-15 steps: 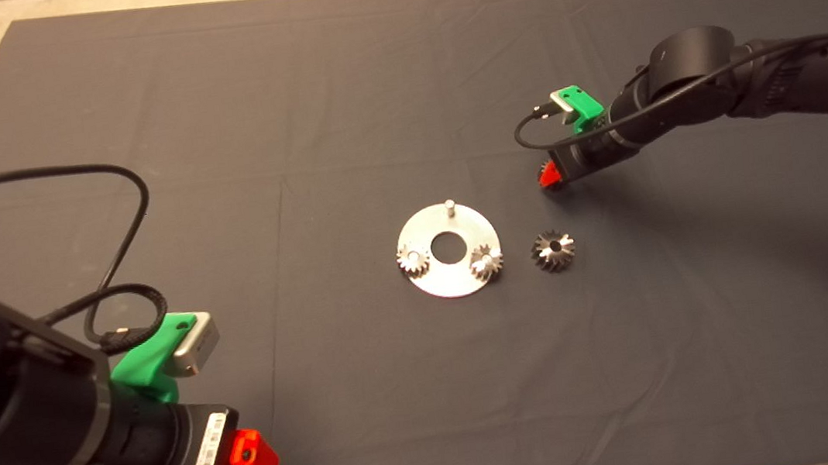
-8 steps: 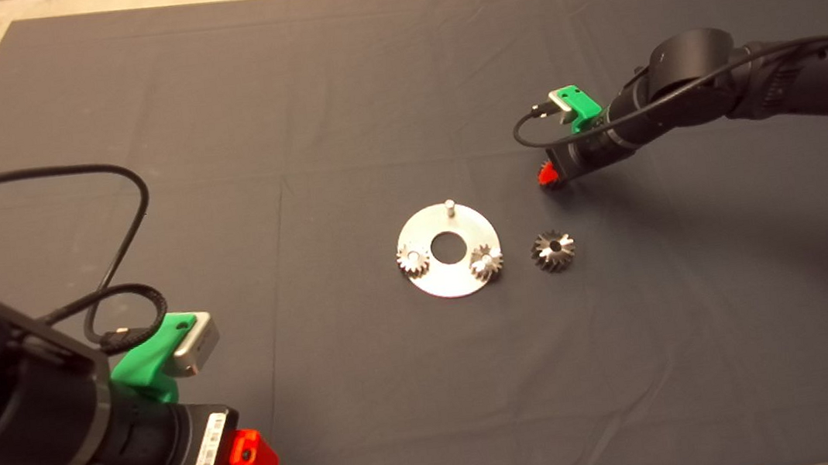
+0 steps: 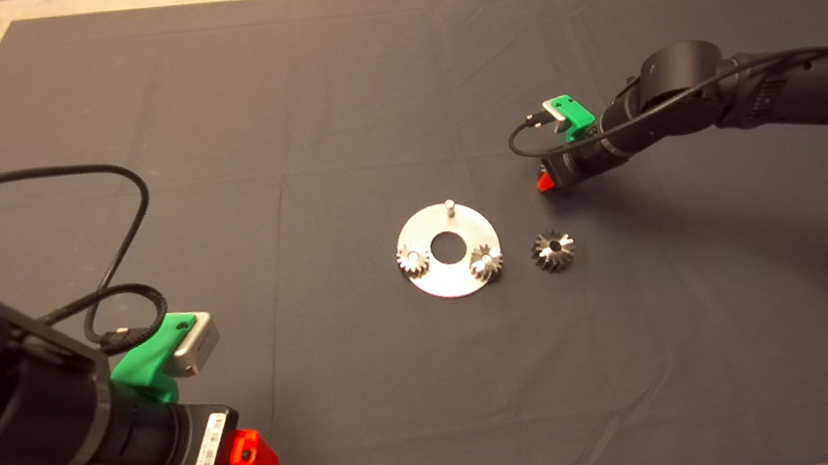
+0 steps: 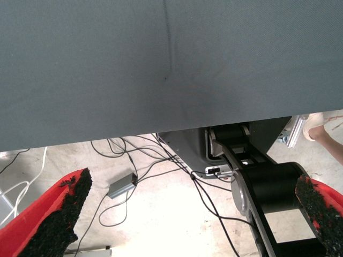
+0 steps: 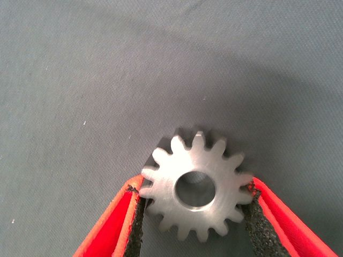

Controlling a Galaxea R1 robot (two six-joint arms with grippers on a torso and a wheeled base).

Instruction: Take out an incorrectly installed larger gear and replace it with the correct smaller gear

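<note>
The smaller gear (image 5: 214, 160) lies flat between the black pads of my right gripper (image 5: 193, 188), which are shut on its teeth just over the mat. In the head view the right gripper (image 3: 544, 181) is up and to the right of the round silver plate (image 3: 435, 281), and the gear is hidden under it. The larger gear (image 3: 553, 251) lies on the mat just right of the plate. The plate's far pin (image 3: 449, 205) is bare. My left gripper (image 3: 248, 456) is parked at the lower left, open and empty.
Two small bright gears (image 3: 412, 260) (image 3: 487, 262) sit on the plate's near pins, either side of its centre hole. The left wrist view shows the mat's edge (image 4: 161, 128), floor cables and a person's shoe (image 4: 321, 128) beyond it.
My right arm has shifted slightly left and towards the plate, its gripper still low over the mat. The left arm, the plate and the larger gear have not moved.
</note>
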